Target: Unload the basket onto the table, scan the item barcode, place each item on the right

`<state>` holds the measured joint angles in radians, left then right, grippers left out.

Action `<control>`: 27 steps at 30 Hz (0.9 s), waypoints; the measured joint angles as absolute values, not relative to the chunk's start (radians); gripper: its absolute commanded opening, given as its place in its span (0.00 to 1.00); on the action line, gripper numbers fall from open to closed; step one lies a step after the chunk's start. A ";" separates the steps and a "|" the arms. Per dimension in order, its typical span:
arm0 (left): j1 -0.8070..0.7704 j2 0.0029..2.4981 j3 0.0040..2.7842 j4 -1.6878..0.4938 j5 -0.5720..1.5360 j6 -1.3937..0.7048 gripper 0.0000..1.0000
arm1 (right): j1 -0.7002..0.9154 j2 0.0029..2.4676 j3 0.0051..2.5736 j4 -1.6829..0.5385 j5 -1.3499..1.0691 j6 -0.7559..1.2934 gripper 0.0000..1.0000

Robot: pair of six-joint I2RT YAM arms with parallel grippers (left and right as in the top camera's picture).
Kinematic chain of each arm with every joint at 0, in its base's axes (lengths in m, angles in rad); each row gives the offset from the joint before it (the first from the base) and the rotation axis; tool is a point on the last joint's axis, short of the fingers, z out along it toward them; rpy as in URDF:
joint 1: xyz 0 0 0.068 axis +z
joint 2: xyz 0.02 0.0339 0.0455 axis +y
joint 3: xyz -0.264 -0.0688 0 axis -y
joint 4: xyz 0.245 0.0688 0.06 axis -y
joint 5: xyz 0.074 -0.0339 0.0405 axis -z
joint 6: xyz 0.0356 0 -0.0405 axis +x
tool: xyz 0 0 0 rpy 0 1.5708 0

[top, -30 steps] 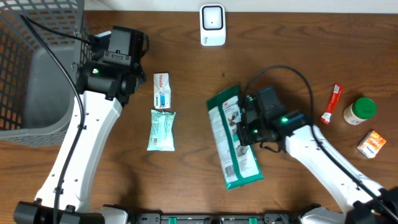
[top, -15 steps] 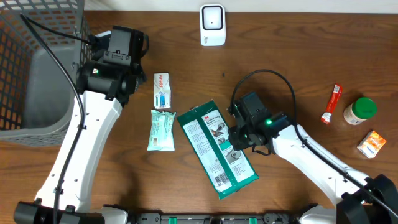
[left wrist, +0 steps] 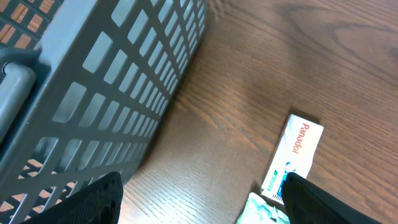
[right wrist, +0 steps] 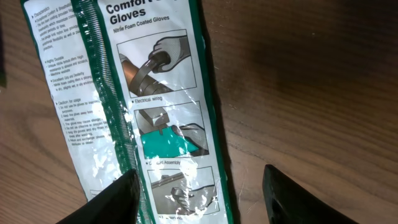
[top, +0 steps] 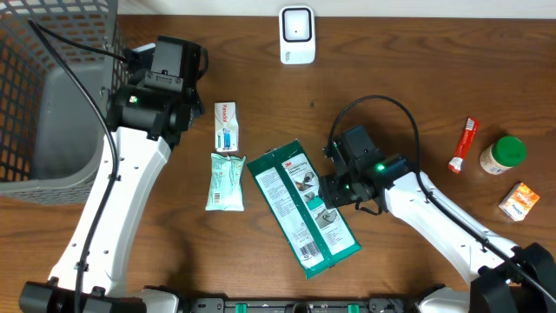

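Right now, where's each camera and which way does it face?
Overhead: above table, straight down; left arm, right arm, basket, scanner.
Left wrist: on left gripper, slanting down at basket, Panadol box; own fingertips.
Right wrist: on right gripper, down at gloves pack; own fingertips.
Shared: overhead and left wrist both see the Panadol box.

One grey basket, one white scanner, one glove pack, one wipes packet, one Panadol box, one orange box, one red sachet, one green-lidded jar.
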<state>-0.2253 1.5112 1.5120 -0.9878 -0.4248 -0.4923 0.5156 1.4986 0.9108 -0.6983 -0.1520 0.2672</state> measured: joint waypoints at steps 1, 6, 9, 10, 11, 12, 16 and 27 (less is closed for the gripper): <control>-0.225 1.511 1.512 -0.988 -0.425 -0.492 0.82 | 0.516 1.499 0.911 -0.698 -0.153 0.267 0.59; -0.225 1.511 1.512 -0.988 -0.425 -0.492 0.82 | 0.516 1.499 0.911 -0.696 -0.157 0.267 0.59; -0.225 1.511 1.512 -0.988 -0.425 -0.492 0.82 | 0.516 1.499 0.911 -0.692 -0.157 0.266 0.59; -0.225 1.511 1.512 -0.988 -0.425 -0.492 0.82 | 0.516 1.499 0.911 -0.691 -0.157 0.266 0.59; -0.225 1.511 1.512 -0.988 -0.425 -0.492 0.82 | 0.516 1.499 0.911 -0.690 -0.157 0.266 0.59; -0.225 1.511 1.512 -0.988 -0.425 -0.492 0.82 | 0.516 1.499 0.911 -0.687 -0.157 0.266 0.59; -0.225 1.511 1.512 -0.988 -0.425 -0.492 0.82 | 0.516 1.499 0.911 -0.678 -0.157 0.266 0.59; -0.225 1.511 1.512 -0.988 -0.425 -0.492 0.82 | 0.516 1.499 0.911 -0.675 -0.157 0.266 0.59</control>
<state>-0.2253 1.5112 1.5120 -0.9878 -0.4248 -0.4923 0.5156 1.4986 0.9108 -0.6746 -0.1574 0.2657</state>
